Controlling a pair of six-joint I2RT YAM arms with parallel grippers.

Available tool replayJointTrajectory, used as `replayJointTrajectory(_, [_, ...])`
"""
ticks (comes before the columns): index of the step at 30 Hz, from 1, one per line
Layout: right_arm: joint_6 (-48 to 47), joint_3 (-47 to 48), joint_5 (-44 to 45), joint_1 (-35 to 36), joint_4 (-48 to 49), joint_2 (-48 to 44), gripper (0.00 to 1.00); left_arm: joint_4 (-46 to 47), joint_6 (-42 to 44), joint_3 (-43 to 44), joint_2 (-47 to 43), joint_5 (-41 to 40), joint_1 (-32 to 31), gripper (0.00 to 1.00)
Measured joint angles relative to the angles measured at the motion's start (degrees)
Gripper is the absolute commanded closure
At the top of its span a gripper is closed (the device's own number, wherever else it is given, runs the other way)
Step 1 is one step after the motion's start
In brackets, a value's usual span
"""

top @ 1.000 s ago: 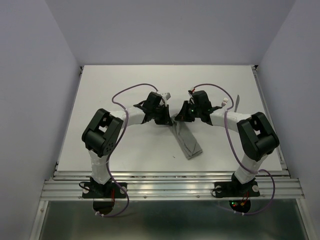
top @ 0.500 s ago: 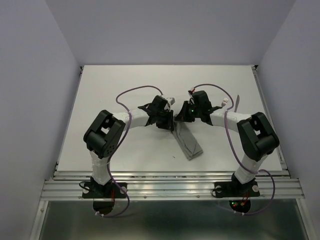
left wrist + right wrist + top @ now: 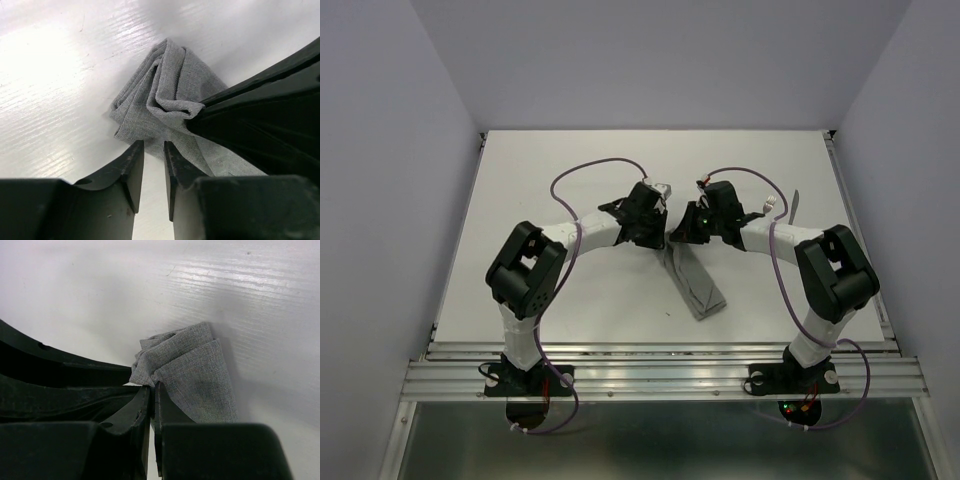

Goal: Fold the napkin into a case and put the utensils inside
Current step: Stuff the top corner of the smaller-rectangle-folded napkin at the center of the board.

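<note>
The left claw [image 3: 151, 146] hangs just short of the napkin [image 3: 155, 100], its jaws a narrow gap apart with only bare desk [image 3: 50, 75] between them; it holds nothing. The napkin's bunched far end lies straight ahead of its tips. From above, the cloth is a narrow folded strip, its long axis running from where the claws meet back toward the near edge, slanting right. The right claw [image 3: 152, 387] is closed on that bunched end, pinching a fold. Both claws sit at this end, so any regrasp there is a short forward reach for the left. A slim utensil [image 3: 796, 205] lies well apart, far right, nearer the right arm.
</note>
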Motion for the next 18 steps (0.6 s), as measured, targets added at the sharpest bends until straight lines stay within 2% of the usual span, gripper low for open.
replayJointTrajectory(6, [0.02, 0.00, 0.04, 0.00, 0.00, -0.09, 0.99, -1.95, 1.49, 3.28, 0.00, -1.38, -1.11, 0.63])
replayJointTrajectory(7, [0.02, 0.00, 0.04, 0.00, 0.00, -0.15, 0.99, -2.03, 1.60, 3.37, 0.00, -1.38, -1.22, 0.58])
replayJointTrajectory(9, [0.04, 0.00, 0.04, 0.00, 0.00, -0.24, 0.99, -2.32, 2.01, 3.37, 0.00, -1.33, -1.44, 0.53])
replayJointTrajectory(18, [0.02, 0.00, 0.00, 0.00, 0.00, -0.31, 0.99, -3.37, 2.34, 3.39, 1.14, -3.50, -2.47, 0.59])
